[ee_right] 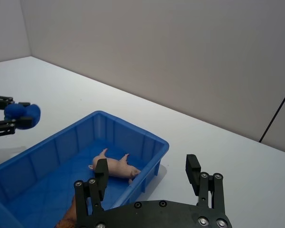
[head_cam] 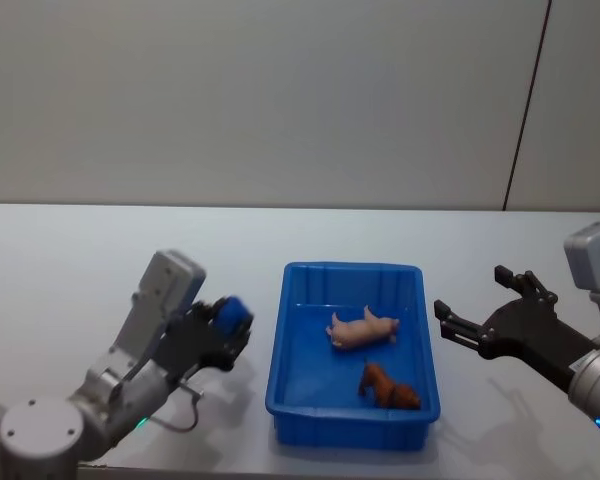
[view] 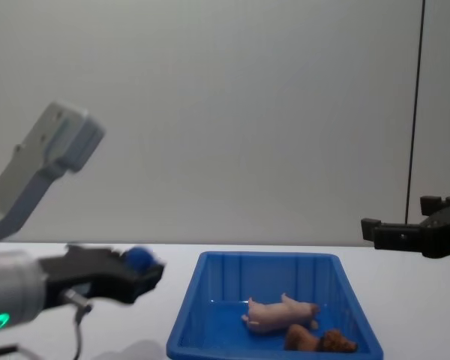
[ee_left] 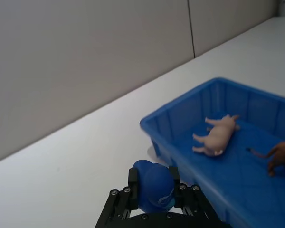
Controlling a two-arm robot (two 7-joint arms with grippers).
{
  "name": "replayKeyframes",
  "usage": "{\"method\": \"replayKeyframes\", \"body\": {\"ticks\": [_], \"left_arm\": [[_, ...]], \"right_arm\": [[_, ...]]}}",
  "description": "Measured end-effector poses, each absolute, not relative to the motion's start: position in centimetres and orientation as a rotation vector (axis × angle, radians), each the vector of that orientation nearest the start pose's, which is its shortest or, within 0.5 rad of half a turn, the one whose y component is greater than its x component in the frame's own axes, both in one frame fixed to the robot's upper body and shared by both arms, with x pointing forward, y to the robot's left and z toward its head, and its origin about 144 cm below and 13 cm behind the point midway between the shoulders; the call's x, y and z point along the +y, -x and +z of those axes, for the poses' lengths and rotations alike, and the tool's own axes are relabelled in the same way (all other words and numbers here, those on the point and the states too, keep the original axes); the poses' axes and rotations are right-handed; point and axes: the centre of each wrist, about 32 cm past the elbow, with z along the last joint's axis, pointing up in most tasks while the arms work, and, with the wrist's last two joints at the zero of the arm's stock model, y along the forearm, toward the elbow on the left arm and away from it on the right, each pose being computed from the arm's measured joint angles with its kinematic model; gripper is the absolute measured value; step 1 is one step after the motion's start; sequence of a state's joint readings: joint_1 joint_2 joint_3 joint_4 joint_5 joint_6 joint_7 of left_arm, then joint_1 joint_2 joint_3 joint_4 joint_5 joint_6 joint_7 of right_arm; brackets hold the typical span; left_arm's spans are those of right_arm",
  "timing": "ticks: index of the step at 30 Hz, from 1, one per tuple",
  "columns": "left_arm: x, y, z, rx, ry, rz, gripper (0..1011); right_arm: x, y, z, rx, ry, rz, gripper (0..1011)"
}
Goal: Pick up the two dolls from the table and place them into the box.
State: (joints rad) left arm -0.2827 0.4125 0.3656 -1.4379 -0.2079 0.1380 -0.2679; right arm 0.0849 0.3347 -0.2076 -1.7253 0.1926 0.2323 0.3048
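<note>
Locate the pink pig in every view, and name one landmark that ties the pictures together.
Head view: pink pig on its side in the blue box, far half.
Left wrist view: pig on the box floor, beyond the left gripper.
Right wrist view: pig inside the box, past the right gripper.
Chest view: pig low in the box.
Shared landmark: the brown toy beside it.

Soft even light, faint shadows, slight blur

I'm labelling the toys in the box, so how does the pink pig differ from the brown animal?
The pink pig is pale, smooth and lies on its side nearer the far wall; the brown animal is dark, lumpy and sits near the front right corner. Both lie inside the blue box, similar in size, with neither gripper touching them.
</note>
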Motion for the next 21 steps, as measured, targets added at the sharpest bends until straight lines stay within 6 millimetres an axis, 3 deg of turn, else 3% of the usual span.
{"method": "replayKeyframes", "body": {"ticks": [9, 21], "left_arm": [[23.3, -54.7, 119.5, -0.174, -0.241, 0.943, 322], [20.0, -57.8, 120.6, -0.237, -0.192, 0.804, 685]], "right_arm": [[-24.6, -47.1, 120.9, -0.056, 0.168, -1.045, 1001], [-24.6, -47.1, 120.9, -0.056, 0.168, -1.045, 1001]]}}
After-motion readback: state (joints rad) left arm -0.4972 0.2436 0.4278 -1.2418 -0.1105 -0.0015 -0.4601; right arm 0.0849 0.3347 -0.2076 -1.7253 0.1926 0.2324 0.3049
